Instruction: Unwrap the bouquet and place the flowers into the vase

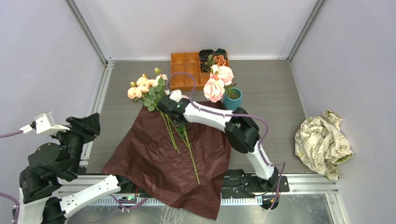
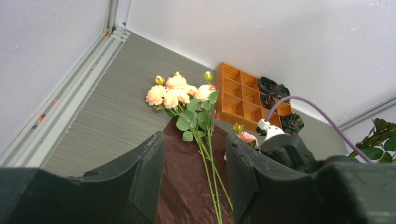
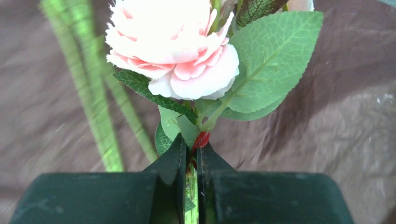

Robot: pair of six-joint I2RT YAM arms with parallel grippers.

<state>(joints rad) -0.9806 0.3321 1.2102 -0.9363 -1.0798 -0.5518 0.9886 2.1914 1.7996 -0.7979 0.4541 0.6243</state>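
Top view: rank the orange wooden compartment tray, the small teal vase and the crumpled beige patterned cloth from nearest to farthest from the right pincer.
1. Orange wooden compartment tray: just beyond the right pincer, slightly to its right.
2. Small teal vase: level with the pincer, off to its right.
3. Crumpled beige patterned cloth: far right, clearly the most distant.

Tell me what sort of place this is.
Probably a robot lab test cell: plain white wall panels on metal frame rails enclose a grey tabletop, with a left arm and right arm bolted at its near edge and roses and a teal vase as props.
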